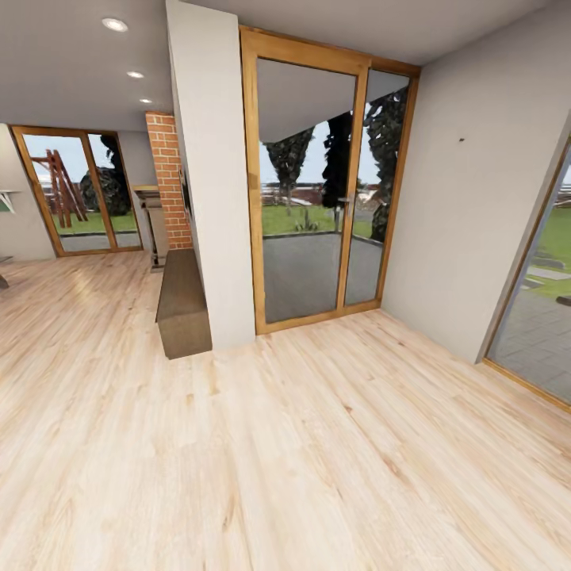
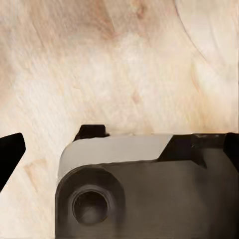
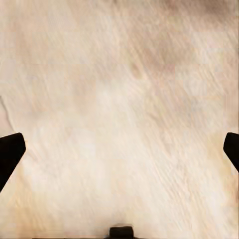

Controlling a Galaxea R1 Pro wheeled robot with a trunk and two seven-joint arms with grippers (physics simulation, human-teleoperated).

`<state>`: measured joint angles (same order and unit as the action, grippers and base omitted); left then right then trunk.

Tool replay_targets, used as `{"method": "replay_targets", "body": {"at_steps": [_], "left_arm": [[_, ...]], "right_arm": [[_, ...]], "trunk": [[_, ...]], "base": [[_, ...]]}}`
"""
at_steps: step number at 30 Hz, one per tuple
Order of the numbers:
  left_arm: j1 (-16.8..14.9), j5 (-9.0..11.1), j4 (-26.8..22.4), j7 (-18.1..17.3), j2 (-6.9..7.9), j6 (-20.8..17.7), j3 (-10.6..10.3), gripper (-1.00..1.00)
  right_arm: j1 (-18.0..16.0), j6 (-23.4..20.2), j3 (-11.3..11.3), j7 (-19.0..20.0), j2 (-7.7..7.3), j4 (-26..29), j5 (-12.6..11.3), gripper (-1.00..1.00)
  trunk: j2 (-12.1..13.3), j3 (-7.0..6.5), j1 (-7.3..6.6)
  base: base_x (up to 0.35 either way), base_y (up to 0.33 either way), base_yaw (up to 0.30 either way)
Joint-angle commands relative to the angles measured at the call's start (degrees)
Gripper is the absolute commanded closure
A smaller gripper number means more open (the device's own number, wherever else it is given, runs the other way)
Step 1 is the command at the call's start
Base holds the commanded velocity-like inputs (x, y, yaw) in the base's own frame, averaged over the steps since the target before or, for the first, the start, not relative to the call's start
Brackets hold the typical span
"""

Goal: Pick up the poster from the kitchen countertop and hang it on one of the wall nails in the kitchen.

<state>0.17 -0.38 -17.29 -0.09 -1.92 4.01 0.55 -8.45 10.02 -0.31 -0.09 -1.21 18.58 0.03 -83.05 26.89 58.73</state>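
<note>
The poster and the kitchen countertop are out of view. A small dark nail-like mark [image 1: 461, 140] sits high on the grey wall at the right. In the left wrist view my left gripper [image 2: 119, 149] is open, its dark fingertips [image 2: 10, 154] spread wide over the pale wood floor and part of my own grey base [image 2: 149, 194]. My right gripper [image 3: 119, 154] is also open, with its fingertips [image 3: 9, 154] at the frame's two sides above bare floor. Nothing is held in either gripper.
A light wood floor [image 1: 301, 460] stretches ahead. A wood-framed glass door [image 1: 317, 190] stands straight ahead beside a white wall pier [image 1: 210, 198]. A low dark bench [image 1: 182, 305] and a brick column [image 1: 168, 186] lie at left, more glass doors far left [image 1: 79, 190] and right [image 1: 539, 317].
</note>
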Motion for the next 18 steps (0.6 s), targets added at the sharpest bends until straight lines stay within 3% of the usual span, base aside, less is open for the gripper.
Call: {"method": "replay_targets", "body": {"at_steps": [1,7,8,13,18], "left_arm": [[0.0,0.0,-21.6,0.0,0.13,0.1,0.1,-1.00],[0.0,0.1,-23.1,-0.1,0.69,1.9,0.3,-1.00],[0.0,0.3,-22.1,-0.2,0.92,6.0,0.5,-1.00],[0.0,0.2,-21.9,-0.1,0.95,6.5,0.5,-1.00],[0.0,0.2,-21.8,-0.1,0.95,6.5,0.4,-1.00]], "right_arm": [[-0.1,0.3,0.0,0.0,-0.02,12.3,0.0,-1.00],[-0.2,0.6,0.0,-0.2,-0.09,13.3,0.3,-1.00],[-0.1,0.6,0.0,-0.2,-0.10,13.3,0.3,-1.00],[-0.1,0.6,0.1,-0.2,-0.11,13.3,0.3,-1.00],[-0.1,0.6,0.1,-0.2,-0.11,13.3,0.3,-1.00]], "trunk": [[0.0,0.04,0.00],[0.0,0.04,0.00],[0.0,0.04,0.00],[0.0,0.04,0.00],[0.0,-0.05,0.00]], "base": [[0.000,0.000,0.000],[0.000,0.000,0.000],[0.000,0.000,0.000],[0.000,0.000,-0.032],[0.000,0.000,-0.204]]}}
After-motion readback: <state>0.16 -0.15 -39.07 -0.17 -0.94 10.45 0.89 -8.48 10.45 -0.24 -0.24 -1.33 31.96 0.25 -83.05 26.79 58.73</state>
